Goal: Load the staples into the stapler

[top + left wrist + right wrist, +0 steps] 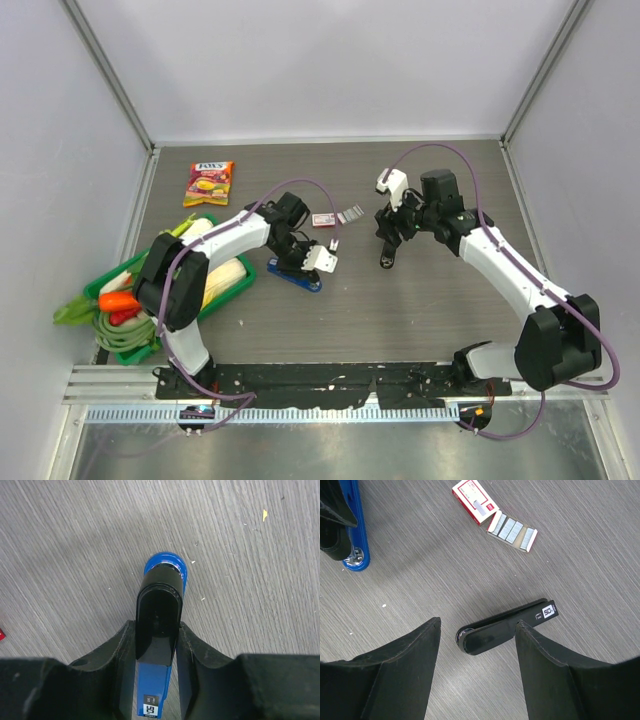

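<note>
The staples [511,529] risk being missed: the wide right hand [479,624] hangs over the black stapler [507,626] instead, while the left hand [156,625] clamps the blue stapler [167,565].

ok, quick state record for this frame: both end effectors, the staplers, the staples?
left end effector: shut on the blue stapler, fingers against its black top arm
right end effector: open, framing the black stapler in the wrist view, not closed on it
black stapler: lying flat on the table
staples: silvery strips side by side, next to the red-and-white box, neither arm touching them
loading: not yet done
</note>
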You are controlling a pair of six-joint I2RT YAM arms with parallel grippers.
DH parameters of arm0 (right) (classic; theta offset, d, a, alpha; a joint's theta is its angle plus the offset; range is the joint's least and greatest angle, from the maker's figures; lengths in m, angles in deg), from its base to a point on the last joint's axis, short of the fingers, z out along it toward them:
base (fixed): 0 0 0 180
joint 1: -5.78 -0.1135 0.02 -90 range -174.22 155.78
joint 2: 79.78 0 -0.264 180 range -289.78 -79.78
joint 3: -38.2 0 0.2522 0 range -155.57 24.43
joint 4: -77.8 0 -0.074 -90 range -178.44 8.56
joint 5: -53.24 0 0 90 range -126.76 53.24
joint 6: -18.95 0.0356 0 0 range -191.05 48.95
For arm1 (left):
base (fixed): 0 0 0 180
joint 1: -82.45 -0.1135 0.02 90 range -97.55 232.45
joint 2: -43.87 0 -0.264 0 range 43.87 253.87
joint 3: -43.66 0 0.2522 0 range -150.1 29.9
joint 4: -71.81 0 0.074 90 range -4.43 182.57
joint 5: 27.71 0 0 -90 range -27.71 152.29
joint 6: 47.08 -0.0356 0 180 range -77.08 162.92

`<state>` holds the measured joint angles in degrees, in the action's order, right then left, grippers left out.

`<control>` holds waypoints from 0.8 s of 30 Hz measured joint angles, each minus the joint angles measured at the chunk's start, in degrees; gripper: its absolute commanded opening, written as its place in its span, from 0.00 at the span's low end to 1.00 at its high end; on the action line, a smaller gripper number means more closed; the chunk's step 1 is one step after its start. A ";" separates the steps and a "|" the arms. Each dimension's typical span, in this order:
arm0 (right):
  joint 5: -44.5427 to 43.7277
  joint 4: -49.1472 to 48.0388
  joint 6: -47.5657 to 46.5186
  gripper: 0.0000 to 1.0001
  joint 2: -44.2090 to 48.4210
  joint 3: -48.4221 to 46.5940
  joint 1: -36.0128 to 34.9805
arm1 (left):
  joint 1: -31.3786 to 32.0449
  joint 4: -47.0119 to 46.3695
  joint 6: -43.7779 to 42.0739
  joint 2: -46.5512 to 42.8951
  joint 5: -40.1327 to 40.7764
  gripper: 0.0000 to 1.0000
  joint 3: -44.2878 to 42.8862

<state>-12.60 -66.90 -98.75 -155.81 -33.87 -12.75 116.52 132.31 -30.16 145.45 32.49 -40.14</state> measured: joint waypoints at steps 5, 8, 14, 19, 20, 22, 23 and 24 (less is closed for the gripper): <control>0.33 0.02 -0.09 0.66 0.92 0.00 0.04 | 0.07 -2.19 4.35 -0.07 0.15 0.00 0.15; 1.31 0.07 -0.68 0.66 1.64 0.02 0.17 | 0.07 -4.15 7.10 -1.09 0.20 0.00 1.16; 7.45 1.27 -4.48 0.67 3.89 1.18 -0.11 | 0.07 -5.99 12.72 -8.72 -2.08 0.00 2.29; 11.85 2.82 -7.85 0.67 5.95 2.86 -3.08 | 0.09 -7.26 18.45 -14.97 -5.51 0.00 0.20; 12.41 2.86 -8.22 0.67 6.03 2.97 -3.93 | 0.09 -7.41 19.63 -15.45 -6.12 0.00 -0.50; 13.44 2.51 -8.41 0.67 6.03 3.15 -6.05 | 0.11 -8.39 22.10 -16.15 -6.93 0.00 -1.07; 13.81 1.86 -8.39 0.67 6.05 3.45 -6.93 | 0.11 -8.74 23.30 -16.39 -7.13 0.00 -1.07; 14.23 1.18 -8.15 0.67 6.05 3.82 -7.72 | 0.11 -9.03 24.76 -16.57 -7.37 0.00 -1.07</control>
<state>1.63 -65.72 -106.90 -149.76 -30.04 -20.46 116.63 123.29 -5.40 128.88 25.12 -41.21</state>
